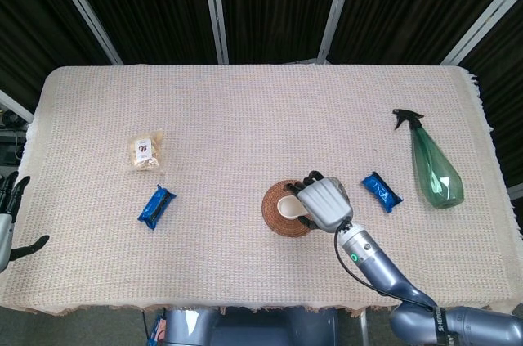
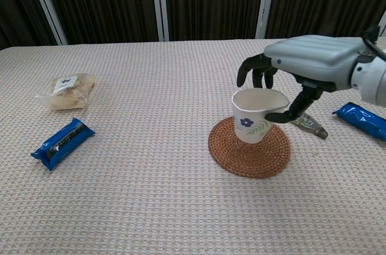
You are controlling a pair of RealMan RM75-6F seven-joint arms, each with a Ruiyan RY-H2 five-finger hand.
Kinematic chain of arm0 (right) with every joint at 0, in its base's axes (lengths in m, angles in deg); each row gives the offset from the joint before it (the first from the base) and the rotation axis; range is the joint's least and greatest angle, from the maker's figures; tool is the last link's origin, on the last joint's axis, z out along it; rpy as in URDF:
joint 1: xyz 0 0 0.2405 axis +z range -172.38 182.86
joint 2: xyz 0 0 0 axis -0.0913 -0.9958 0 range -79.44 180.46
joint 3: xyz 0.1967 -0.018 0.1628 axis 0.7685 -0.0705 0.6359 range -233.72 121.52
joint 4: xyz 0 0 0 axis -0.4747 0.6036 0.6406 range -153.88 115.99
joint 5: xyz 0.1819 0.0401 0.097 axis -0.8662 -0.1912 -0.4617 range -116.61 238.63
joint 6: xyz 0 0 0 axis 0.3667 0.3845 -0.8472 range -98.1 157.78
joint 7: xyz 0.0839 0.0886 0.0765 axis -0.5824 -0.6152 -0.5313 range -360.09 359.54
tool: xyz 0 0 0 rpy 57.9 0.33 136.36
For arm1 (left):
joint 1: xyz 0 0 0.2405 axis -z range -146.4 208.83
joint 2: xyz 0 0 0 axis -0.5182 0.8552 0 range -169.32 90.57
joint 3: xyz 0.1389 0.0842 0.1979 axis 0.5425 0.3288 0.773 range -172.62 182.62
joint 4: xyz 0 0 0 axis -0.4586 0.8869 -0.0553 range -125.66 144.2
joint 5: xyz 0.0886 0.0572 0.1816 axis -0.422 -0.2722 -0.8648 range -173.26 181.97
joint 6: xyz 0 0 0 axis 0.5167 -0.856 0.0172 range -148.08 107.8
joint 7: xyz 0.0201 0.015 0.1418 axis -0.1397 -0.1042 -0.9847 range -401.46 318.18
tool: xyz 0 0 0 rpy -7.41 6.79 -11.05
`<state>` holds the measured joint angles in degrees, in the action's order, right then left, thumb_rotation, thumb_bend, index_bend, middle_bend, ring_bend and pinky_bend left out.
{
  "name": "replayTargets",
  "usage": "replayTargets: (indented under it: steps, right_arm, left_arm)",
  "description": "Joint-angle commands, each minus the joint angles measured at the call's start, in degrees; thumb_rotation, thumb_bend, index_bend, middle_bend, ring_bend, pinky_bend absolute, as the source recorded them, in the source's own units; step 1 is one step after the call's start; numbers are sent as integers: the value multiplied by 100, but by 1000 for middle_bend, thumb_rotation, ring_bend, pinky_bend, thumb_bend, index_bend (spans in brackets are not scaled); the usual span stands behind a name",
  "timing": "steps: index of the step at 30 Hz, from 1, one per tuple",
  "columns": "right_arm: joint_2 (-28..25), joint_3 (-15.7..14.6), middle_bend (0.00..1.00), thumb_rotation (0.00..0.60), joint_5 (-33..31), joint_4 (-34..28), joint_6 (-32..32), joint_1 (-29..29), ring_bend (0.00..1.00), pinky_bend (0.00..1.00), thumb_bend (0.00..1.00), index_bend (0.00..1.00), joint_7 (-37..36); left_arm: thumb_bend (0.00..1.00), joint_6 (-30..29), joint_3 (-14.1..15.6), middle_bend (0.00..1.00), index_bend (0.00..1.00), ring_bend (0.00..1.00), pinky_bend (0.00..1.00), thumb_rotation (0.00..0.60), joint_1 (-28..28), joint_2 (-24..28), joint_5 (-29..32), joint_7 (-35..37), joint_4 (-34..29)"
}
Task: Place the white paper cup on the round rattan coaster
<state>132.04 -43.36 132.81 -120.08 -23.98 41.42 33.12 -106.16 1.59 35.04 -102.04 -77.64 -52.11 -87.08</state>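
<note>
1. Chest view shows the right hand [image 2: 310, 62] gripping the white paper cup [image 2: 256, 115] at its rim: dark fingers [image 2: 252, 68] curl over the far edge and the thumb presses the near right side, denting the rim slightly.
2. That cup is upright over the round rattan coaster [image 2: 249, 146], toward its back half; whether its base rests on the weave or hangs just above it cannot be told.
3. Head view looks down on the same hand [image 1: 324, 203], whose grey back covers the coaster's [image 1: 275, 213] right side, with the cup's [image 1: 288, 208] open mouth showing beside it.
4. Only the chest view shows the blue flower and green leaf print on the cup's wall, and a small grey-green object [image 2: 309, 125] lying on the cloth just behind the thumb.
5. Only the head view shows the left hand [image 1: 10, 215] at the table's left edge, fingers apart and holding nothing, and the green spray bottle [image 1: 433, 166] far right.
6. Both views show a blue packet [image 2: 363, 120] right of the coaster, another blue packet [image 2: 62, 142] at the left, and a clear snack bag [image 2: 66, 91] behind it.
</note>
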Motion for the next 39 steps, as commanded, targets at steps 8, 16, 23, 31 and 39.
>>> replayTargets:
  steps: [8,16,23,31,39]
  right_arm:
    - [447,-123,358,600,-416,426,-165,202,335,267,106,179,540]
    - [51,-234,0,600,-642,-271,-435,74,14,158,0,0,747]
    - [-943,-529,0,600,191,-1305,-1351,-575,1,63,0,0,420]
    - [-1732,-1265,0,600,1705,-833,-2973,-1822,0,0,0,0,-901]
    - [-1567,-1506,0,600,2223,158,-3857,-2429,0,0,0,0,-1599]
  left_arm:
    - [0,29,-5,0,0,0,0,600,-1,36,33,69,-19]
    - [0,77,13,0,0,0,0,600,8,79,42,74,-91]
    - [0,25,20,0,0,0,0,600,-12,135,-27,188,-119]
    - [0,-171,65,0,0,0,0,600,-32,76,-372,396,1]
    - [0,-222,101,0,0,0,0,600,-43,39,-486,401,40]
